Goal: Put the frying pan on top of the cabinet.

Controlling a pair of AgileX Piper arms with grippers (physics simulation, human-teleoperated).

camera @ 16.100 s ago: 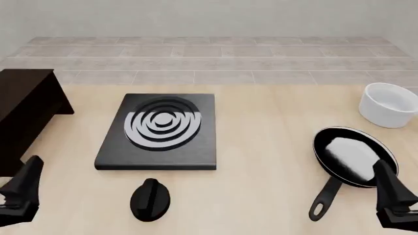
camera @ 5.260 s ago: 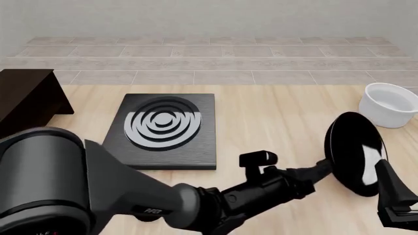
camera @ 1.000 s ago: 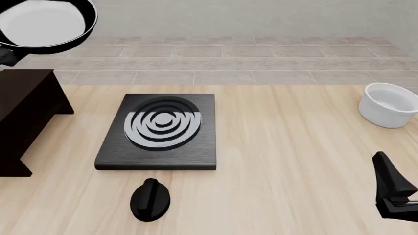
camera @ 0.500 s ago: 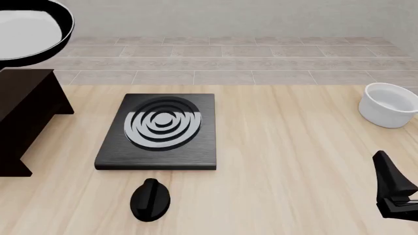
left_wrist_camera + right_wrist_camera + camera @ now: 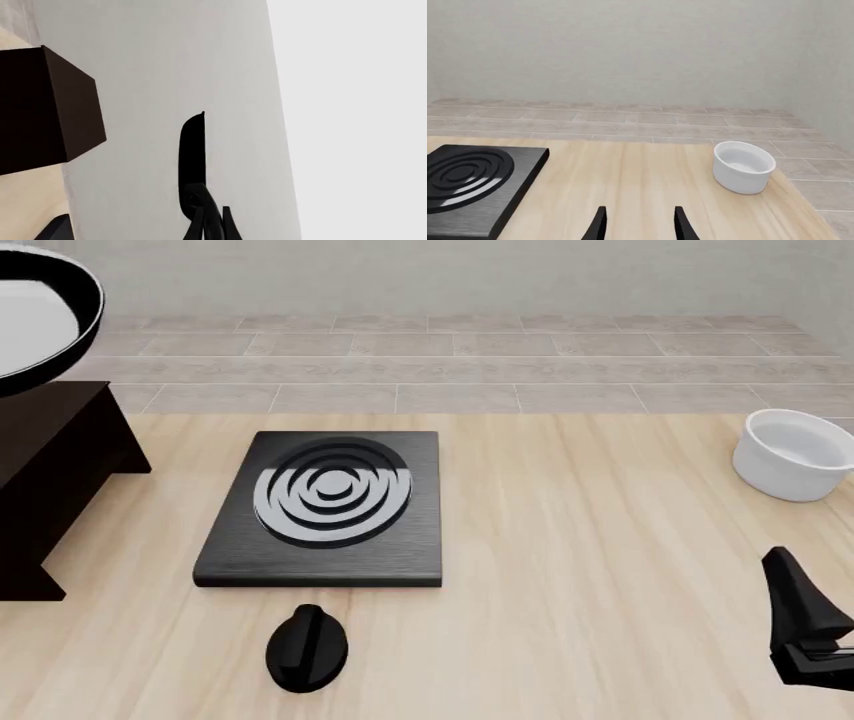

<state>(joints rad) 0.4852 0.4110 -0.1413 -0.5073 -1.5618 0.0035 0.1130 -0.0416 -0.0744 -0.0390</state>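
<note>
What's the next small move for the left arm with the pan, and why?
Probably lower it straight down. In the front view the frying pan hangs above the cabinet, apart from its top. The left wrist view shows the left gripper on the pan's handle, pan edge-on and already about level. The right gripper is idle and open.

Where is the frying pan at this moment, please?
In the front view, the frying pan is at the far upper left, partly out of frame, above the cabinet top.
</note>
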